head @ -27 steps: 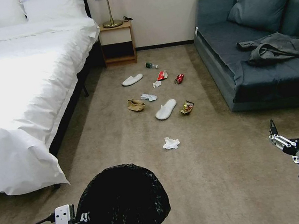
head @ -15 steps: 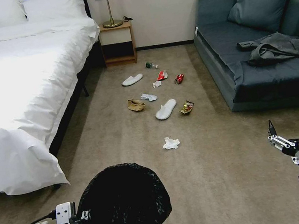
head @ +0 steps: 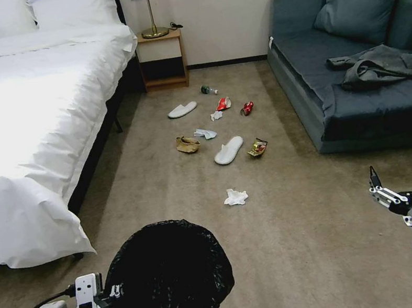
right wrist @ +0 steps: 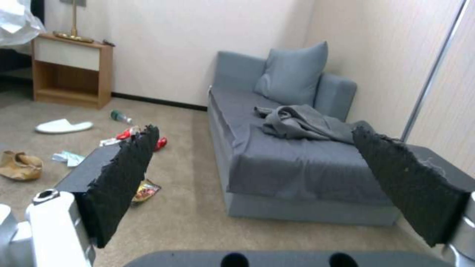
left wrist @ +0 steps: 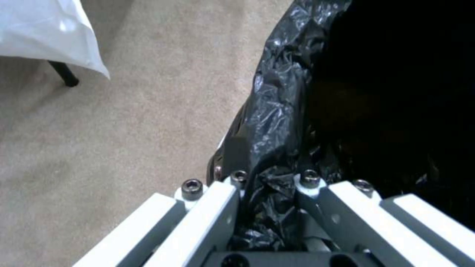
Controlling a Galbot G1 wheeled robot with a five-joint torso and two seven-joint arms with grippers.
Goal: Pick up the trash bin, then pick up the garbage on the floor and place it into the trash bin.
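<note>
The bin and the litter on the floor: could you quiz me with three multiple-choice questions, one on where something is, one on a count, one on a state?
1. Which litter lies nearest the bin?
A. tissue
B. green bottle
C. red can

2. How many white slippers are on the floor?
A. one
B. two
C. four

3. What is the left claw doing?
A. hanging open over the bed
B. shut on the bin's rim
C. holding a slipper

Answers:
1 A, the tissue sits just ahead of the bin.
2 B, one slipper near the nightstand, another mid-floor.
3 B, the left wrist view shows its fingers pinching the bagged rim; the right claw is open and empty.
</note>
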